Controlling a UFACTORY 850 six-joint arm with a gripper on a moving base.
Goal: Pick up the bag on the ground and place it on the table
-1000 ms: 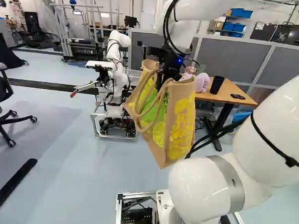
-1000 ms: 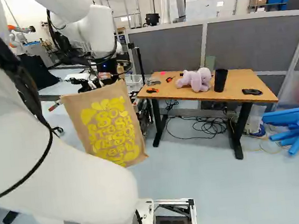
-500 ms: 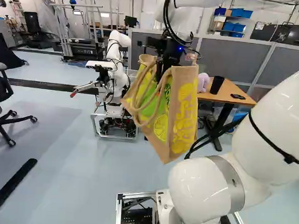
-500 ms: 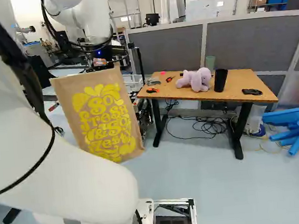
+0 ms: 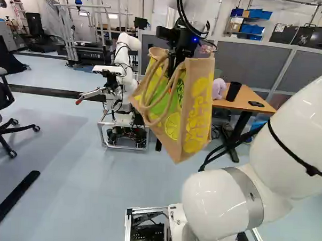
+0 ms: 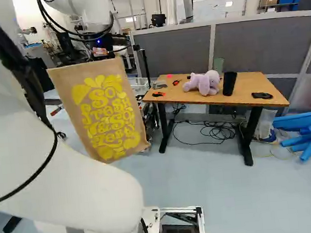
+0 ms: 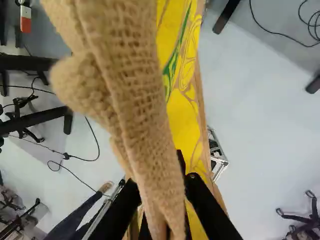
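My black gripper (image 5: 175, 62), high in the left base view, is shut on the looped handles of the tan burlap bag (image 5: 196, 108). The bag hangs tilted in the air, its yellow and green print showing; the right base view shows one broad side of the bag (image 6: 103, 113). In the wrist view the fingers of the gripper (image 7: 162, 202) stand on either side of the thick handle (image 7: 137, 100), which hides part of them. The wooden table (image 6: 251, 84) stands to the right of the bag in the right base view, apart from it.
On the table are a purple plush toy (image 6: 203, 83), a black cup (image 6: 229, 83), a flat black object (image 6: 262, 95) and small tools. Another robot (image 5: 123, 76) stands beyond the bag. Grey partitions (image 6: 270, 45) rise behind the table; cables and blue tubes (image 6: 308, 129) lie nearby.
My arm has risen, carrying the bag upward with it; in the right base view both have also shifted left, farther from the table. The base has stayed put.
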